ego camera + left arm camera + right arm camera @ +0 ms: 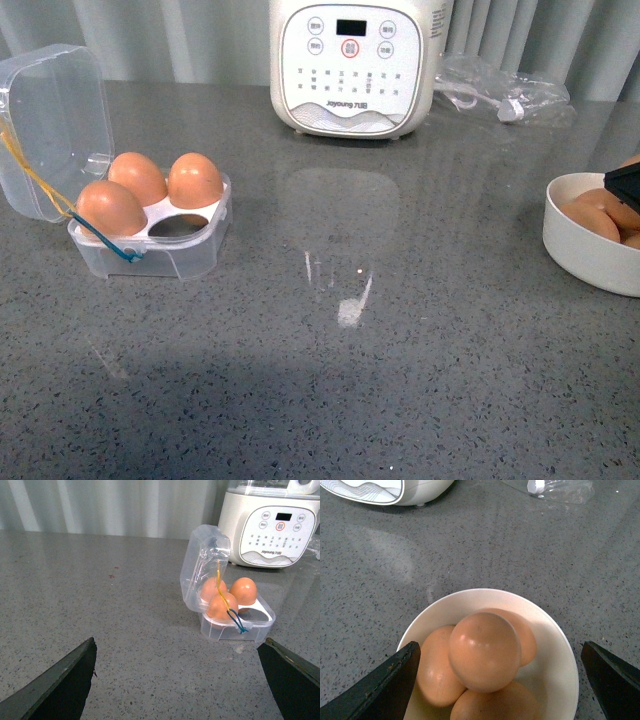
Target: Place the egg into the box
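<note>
One egg between right gripper's jaws

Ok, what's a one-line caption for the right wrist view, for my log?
Right gripper open over the white bowl of brown eggs, lined up on the top egg.

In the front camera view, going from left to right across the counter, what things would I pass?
clear egg box → cream appliance → clear plastic bag → white bowl
</note>
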Tool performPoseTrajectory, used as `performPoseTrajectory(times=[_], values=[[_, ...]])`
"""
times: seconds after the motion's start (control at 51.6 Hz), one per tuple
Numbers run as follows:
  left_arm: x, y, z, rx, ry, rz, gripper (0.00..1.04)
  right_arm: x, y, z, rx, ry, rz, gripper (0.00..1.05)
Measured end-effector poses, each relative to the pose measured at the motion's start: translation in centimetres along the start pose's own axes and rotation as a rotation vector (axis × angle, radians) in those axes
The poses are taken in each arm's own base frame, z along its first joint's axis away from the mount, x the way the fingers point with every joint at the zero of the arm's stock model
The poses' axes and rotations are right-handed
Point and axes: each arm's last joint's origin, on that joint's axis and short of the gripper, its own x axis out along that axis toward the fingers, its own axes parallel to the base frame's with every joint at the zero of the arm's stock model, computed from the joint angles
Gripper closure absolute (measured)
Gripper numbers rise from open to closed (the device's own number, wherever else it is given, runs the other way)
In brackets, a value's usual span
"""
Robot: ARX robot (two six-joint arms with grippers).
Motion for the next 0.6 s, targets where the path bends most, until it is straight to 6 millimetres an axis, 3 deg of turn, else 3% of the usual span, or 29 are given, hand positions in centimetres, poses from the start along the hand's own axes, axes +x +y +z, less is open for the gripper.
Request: performPoseTrajectory(times=[0.6], values=[[0.0,0.0,0.0,0.0,0.0,0.0,0.07,2.5,1.2,1.0,-0.028,0.014,0.045,0.07]])
